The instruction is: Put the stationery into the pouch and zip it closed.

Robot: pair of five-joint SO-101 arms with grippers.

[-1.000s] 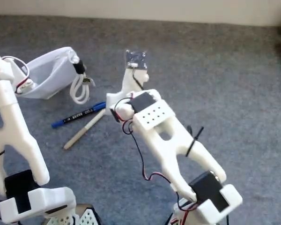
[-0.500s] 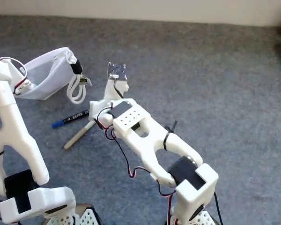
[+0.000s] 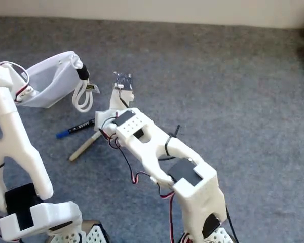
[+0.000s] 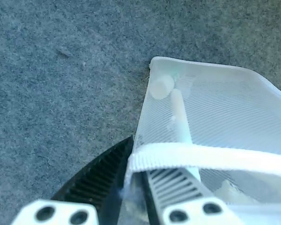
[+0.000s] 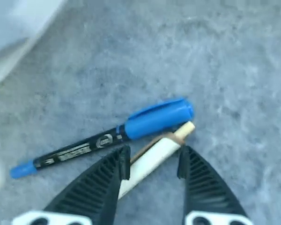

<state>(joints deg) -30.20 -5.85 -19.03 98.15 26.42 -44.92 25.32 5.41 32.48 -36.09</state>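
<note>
Your right gripper (image 5: pixel 153 158) stands partly open, at a moderate gap rather than a wide one. Its two black ribbed fingers (image 5: pixel 113 174) are set on either side of the cream pen (image 5: pixel 165 146). The pen lies flat on the surface between them. One finger is right at its side, but I cannot tell whether it presses.

The blue marker (image 5: pixel 131 127), with its blue cap and black barrel, lies just beside the pen, and the two meet at one end.

Your left gripper (image 4: pixel 140 159) is clamped on the rim of the white mesh pouch (image 4: pixel 215 108). The woven band of the opening runs across the jaws. A pale stick-shaped item (image 4: pixel 180 117) shows through the mesh inside the pouch.

From the high view:
- **Pouch:** it sits toward the far left corner of the surface, with its left end held up at the left arm (image 3: pixel 10 131).
- **White cord loop:** the loop (image 3: pixel 83 98) hangs from the pouch's other end.
- **Pen and marker:** both lie left of centre, near the cord loop — between the pouch and the near edge.
- **Right arm:** the right arm (image 3: pixel 157 152) stretches from the near edge out over the pen and marker.

The surface is grey carpet (image 3: pixel 243 101). A pale wall strip (image 3: pixel 192 10) runs along its far edge.
</note>
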